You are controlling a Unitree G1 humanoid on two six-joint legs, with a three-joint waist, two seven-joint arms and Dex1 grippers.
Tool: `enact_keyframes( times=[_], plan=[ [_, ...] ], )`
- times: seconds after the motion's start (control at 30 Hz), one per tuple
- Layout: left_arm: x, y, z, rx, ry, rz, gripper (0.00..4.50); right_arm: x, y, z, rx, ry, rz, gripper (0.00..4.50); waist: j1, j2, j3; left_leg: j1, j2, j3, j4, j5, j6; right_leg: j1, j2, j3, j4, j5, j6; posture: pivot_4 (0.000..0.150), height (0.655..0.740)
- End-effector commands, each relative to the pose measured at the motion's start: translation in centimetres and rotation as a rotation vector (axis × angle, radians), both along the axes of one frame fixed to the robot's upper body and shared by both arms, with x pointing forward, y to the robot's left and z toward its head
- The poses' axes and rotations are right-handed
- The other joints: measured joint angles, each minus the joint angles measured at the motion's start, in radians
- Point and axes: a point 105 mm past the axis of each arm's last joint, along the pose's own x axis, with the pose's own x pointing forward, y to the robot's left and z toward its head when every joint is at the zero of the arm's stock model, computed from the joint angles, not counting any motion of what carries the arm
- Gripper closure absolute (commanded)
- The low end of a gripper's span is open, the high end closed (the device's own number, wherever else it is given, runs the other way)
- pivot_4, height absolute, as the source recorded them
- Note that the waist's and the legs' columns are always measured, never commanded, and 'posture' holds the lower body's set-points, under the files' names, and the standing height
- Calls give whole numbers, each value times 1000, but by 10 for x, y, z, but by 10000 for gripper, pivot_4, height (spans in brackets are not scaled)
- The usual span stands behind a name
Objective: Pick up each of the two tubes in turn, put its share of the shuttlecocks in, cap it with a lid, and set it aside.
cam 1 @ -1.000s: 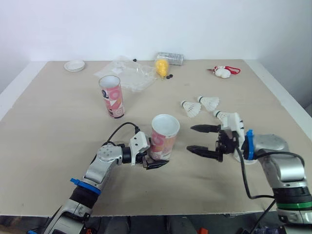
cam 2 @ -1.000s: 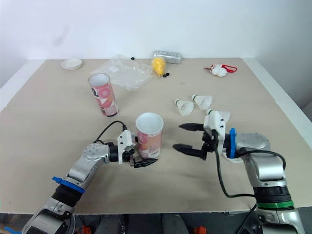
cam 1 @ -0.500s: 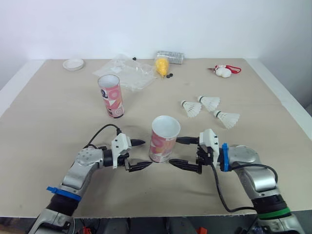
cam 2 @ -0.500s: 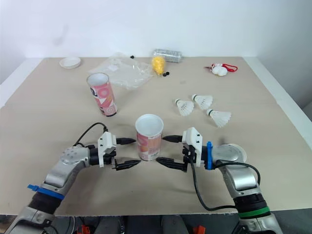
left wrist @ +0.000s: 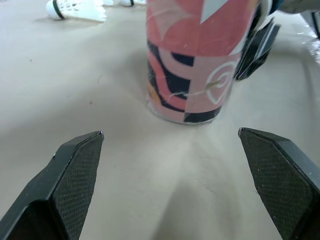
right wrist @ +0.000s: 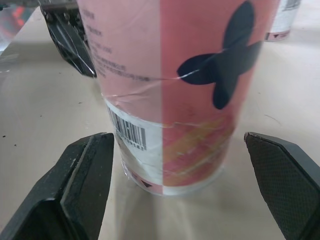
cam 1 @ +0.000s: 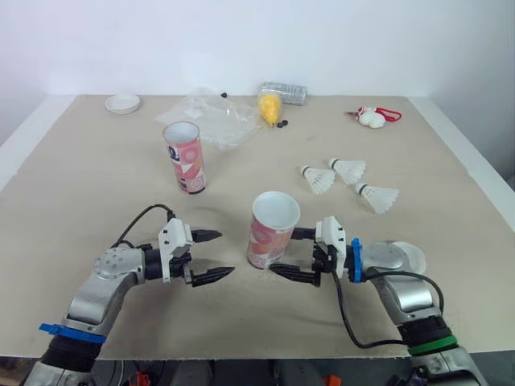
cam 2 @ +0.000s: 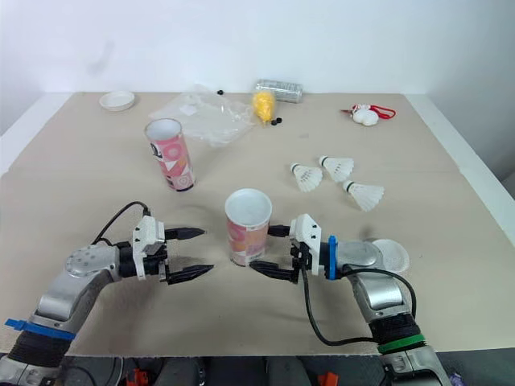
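- Standing upright near the front middle of the table (cam 1: 88, 201), the near tube (cam 1: 273, 233) has its open mouth facing up.
- The right gripper (cam 1: 283, 251) is spread wide and holds nothing. I see one finger on the far side of the near tube's lower half and the other on the near side by its base, so the tube sits between them.
- In the right wrist view the fingers (right wrist: 85, 170) flank the tube. One lies very close to the tube wall, and I cannot confirm contact.
- The left gripper (cam 1: 227, 253) is also spread wide and empty. It sits to the left of the near tube, apart from it, with its tips pointing toward it.
- In the left wrist view the tube stands beyond the fingertips (left wrist: 80, 170), with bare table between them.
- The far tube (cam 1: 184, 157) stands upright with its mouth open, further back and to the left, well apart from both grippers.
- Three shuttlecocks (cam 1: 348, 170) lie on their sides in a loose cluster on the right half of the table, beyond the right arm.
- The near lid (cam 1: 408, 256) lies flat just beside the right forearm, partly hidden by it.
- The far lid (cam 1: 122, 103) sits at the far left corner.
- A plastic bag (cam 1: 211, 121) and a yellow object (cam 1: 268, 107) lie near the far edge, behind the far tube.
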Motion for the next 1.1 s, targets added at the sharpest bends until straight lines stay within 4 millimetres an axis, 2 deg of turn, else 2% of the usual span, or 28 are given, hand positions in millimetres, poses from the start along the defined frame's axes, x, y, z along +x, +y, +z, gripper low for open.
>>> enact_keyframes(
  times=[0.03, 0.37, 0.5, 0.83, 1.1],
  plan=[
    [-8, 1, 11, -17, -24, -34, 0, -1, 6, 5, 13, -33, 44, 443, 0, 0, 0, 0, 0, 0, 0, 0, 0, 0, 0, 0, 0, 0, 0, 1500, 7400],
    [-18, -4, 16, -45, -34, -99, 0, -1, 27, 5, 55, -33, 106, 443, 0, 0, 0, 0, 0, 0, 0, 0, 0, 0, 0, 0, 0, 1, 1, 1500, 7400],
    [-22, -9, 9, -46, -46, -117, 0, 0, 31, 1, 55, -35, 116, 443, 0, 0, 0, 0, 0, 0, 0, 0, 0, 0, 0, -1, 0, 1, 1, 1500, 7400],
    [-19, -9, 3, -33, -50, -111, 0, -1, 48, -4, 68, -37, 155, 443, 0, 0, 0, 1, 1, 0, 0, 0, 0, 0, 0, -1, 0, 2, 1, 1500, 7400],
    [-21, -6, 5, -61, -45, -103, 0, 0, 54, -5, 71, -46, 166, 443, 0, 0, 0, 1, 1, 0, 0, 0, 0, 1, 0, -1, 0, 2, 1, 1500, 7400]
  ],
)
